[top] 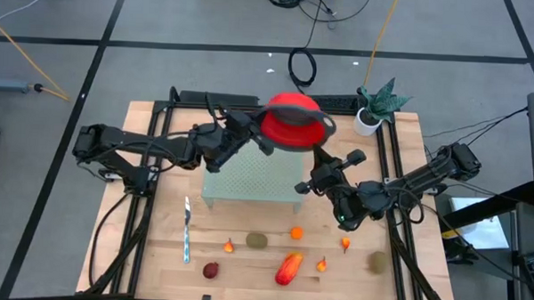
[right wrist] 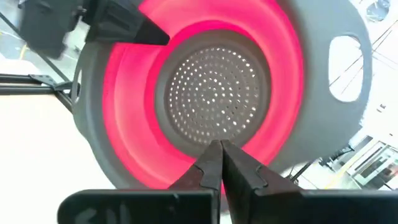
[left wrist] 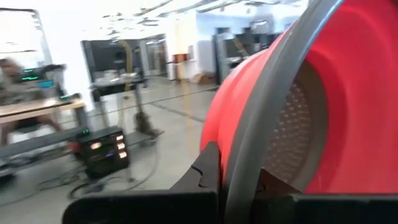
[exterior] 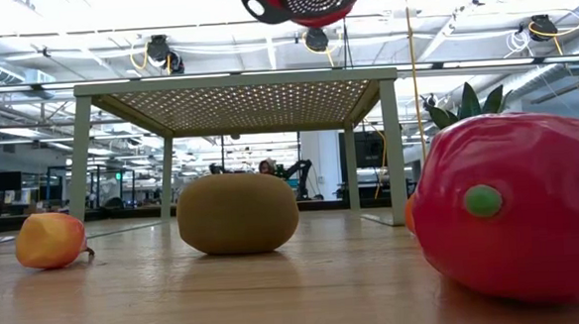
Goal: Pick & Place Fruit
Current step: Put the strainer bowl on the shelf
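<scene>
Several toy fruits lie on the wooden table near its front edge: a dark-red round one [top: 210,270], a brown-green oval [top: 258,240] [exterior: 238,212], an orange piece [top: 296,231] and an elongated red-orange piece [top: 288,267] [exterior: 516,215]. No gripper is near them. My left gripper [top: 263,136] is shut on a red bowl with a grey rim [top: 290,122], held high over the table's far middle and tipped on its side. My right gripper [top: 316,161] [right wrist: 221,155] is shut and points into the bowl's open side. My left gripper holds the bowl by its grey rim [left wrist: 249,155], which runs between the two fingers. One finger [left wrist: 205,171] lies on the red outer wall; the other is hidden behind the rim. The fingers come level from the table's left. The bowl is lifted clear and tipped. My right gripper's shut tips stand before the bowl's perforated bottom [right wrist: 214,99]; I cannot tell whether they touch it.
A pale green perforated stand [top: 253,181] [exterior: 236,90] sits mid-table below the bowl. A slim silver knife [top: 187,229] lies at the front left. A small potted plant [top: 375,105] stands at the far right corner. Another brown-green oval [top: 378,259] lies at the front right.
</scene>
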Robot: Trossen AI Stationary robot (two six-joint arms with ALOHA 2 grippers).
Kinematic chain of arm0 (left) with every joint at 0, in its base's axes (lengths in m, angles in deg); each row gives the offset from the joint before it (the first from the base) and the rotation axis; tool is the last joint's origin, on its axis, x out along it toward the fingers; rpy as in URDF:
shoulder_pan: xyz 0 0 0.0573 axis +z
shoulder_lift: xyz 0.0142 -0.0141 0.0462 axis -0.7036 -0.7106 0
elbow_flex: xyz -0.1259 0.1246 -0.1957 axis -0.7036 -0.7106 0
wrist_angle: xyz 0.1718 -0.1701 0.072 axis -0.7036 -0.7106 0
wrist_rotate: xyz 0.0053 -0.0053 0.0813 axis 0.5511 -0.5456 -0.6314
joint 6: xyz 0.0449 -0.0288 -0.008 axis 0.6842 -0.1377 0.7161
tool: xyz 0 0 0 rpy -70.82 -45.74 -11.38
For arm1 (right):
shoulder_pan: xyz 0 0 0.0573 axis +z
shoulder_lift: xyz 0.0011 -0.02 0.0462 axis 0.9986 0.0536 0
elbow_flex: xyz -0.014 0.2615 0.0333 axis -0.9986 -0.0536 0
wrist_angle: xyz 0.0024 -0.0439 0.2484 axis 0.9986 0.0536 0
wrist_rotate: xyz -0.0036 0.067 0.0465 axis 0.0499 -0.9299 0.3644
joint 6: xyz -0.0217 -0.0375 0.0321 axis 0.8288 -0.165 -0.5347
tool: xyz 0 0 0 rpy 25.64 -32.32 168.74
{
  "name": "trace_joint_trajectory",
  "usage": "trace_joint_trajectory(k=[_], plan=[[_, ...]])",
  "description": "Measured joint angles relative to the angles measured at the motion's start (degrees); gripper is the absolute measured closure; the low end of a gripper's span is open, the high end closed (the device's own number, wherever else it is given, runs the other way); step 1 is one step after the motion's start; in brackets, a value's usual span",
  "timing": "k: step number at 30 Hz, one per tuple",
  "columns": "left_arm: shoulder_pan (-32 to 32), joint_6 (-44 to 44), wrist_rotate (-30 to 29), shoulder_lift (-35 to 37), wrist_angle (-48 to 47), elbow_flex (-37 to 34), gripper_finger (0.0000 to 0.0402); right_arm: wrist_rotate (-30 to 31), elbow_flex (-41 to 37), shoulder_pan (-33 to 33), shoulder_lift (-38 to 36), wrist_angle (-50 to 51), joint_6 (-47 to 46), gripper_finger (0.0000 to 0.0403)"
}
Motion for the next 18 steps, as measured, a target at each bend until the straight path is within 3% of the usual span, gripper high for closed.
trace_joint_trajectory(k=[5, 11, 18], plan=[[1.9, -7.6, -2.1, 3.1, -7.7, 0.0, 0.0401, -0.1, -1.4, 0.0, 0.0, 0.0, -0.1, 0.0403], [3.6, -24.5, -1.3, 7.8, -22.3, 0.0, 0.0401, -0.6, -5.7, 0.7, -0.9, 0.0, -2.3, 0.0403], [5.5, -43.1, 5.1, 12.2, -38.7, 0.0, 0.0401, -12.0, -13.1, 3.2, -8.1, 0.0, -9.1, 0.0403]])
